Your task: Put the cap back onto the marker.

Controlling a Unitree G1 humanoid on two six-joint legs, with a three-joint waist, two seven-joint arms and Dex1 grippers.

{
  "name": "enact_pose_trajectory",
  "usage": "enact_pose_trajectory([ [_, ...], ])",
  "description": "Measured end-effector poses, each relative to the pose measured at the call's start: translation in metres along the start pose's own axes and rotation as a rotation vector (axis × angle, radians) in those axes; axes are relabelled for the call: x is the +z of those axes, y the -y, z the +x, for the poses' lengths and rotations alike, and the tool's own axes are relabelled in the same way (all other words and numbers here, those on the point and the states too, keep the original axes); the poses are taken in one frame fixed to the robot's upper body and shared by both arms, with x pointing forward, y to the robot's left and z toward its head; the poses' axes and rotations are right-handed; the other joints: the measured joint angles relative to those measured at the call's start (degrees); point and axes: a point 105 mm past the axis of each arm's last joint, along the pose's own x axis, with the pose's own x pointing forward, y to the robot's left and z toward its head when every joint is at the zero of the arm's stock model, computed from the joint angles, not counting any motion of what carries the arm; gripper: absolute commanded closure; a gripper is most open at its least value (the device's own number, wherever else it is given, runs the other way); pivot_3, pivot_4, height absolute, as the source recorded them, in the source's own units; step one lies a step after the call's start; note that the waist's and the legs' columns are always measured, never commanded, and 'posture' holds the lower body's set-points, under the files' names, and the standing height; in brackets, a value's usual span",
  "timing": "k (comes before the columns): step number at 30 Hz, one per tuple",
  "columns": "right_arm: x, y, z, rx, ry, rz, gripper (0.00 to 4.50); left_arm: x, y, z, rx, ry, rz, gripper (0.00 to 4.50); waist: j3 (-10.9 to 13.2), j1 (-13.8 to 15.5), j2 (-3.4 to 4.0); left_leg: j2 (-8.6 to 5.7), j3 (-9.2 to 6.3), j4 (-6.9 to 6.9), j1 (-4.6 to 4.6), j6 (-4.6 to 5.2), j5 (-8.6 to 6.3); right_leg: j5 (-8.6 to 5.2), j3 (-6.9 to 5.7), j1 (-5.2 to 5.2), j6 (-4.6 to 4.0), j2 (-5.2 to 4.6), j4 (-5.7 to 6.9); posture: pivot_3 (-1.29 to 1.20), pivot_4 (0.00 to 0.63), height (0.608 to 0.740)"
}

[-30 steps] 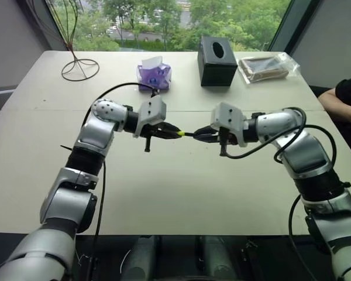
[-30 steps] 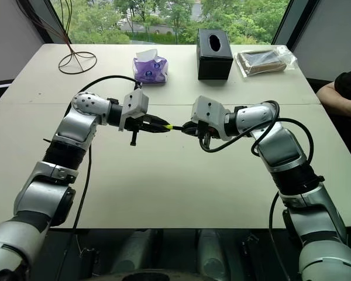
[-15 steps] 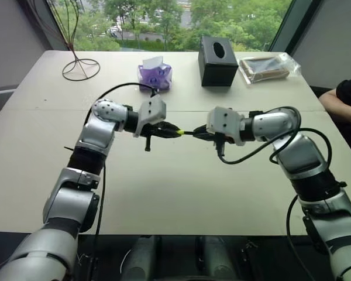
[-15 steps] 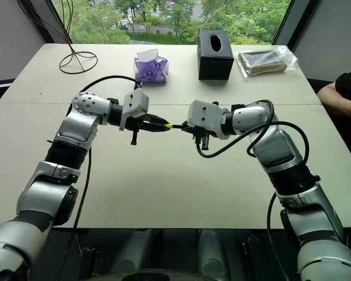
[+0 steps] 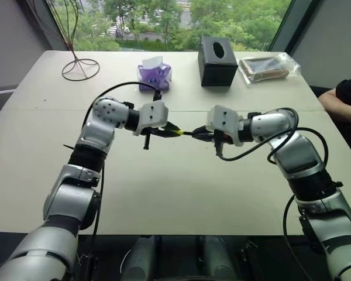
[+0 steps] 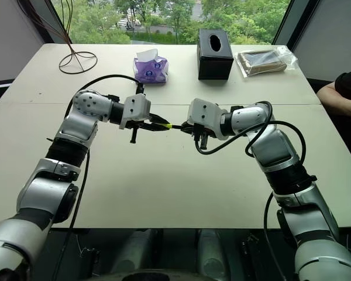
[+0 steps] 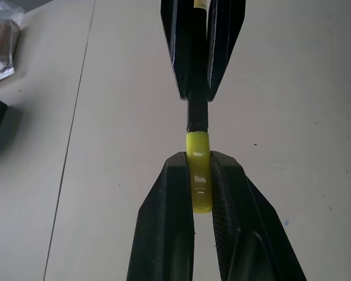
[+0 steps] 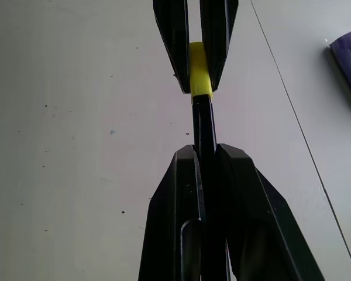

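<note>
Left wrist view: left gripper (image 7: 200, 175) clamped on the cap (image 7: 199, 170), yellow cyl pinched between both fingers, its open end facing the marker (image 7: 197, 111). Marker's black barrel runs straight in from 12 o'clock, held by right gripper (image 7: 198, 88), fingers closed on it. Barrel end meets cap mouth; no gap visible between them, tip not visible, so prob already inside the cap

Right wrist view confirms: marker (image 8: 203, 126) gripped in right gripper (image 8: 206, 153), cap (image 8: 200, 76) at 12 o'clock in the opposing fingers, barrel and cap in one line

Head view: both grippers meet mid-air over the table (image 5: 164, 193), approx centre, cap (image 5: 178, 132) w/ left gripper at 9 o'clock of the junction, right at 3 o'clock

Change vs 1 s ago: right gripper has closed in toward the left; exposed black length between them shorter. Left wrist housing has rolled slightly. Both hands otherwise hold place

Assessment: insertion under way, alignment good. Full seating not verifiable. Likely remaining: final axial push, then let go one side
</note>
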Motion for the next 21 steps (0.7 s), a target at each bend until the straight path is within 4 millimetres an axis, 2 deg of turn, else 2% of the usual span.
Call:
enact_pose_trajectory([
  [21, -0.0040, 0.0000, 0.0001, 0.003, 0.003, 0.107, 4.50, 0.0002, -0.0010, 0.0051, 0.001, -0.025, 0.029, 4.43, 0.00, 0.00, 0.00, 0.00, -0.01, 0.02, 0.00, 0.00, 0.00, 0.00, 0.00, 0.00, 0.00, 0.00, 0.04, 0.00, 0.150, 0.740],
])
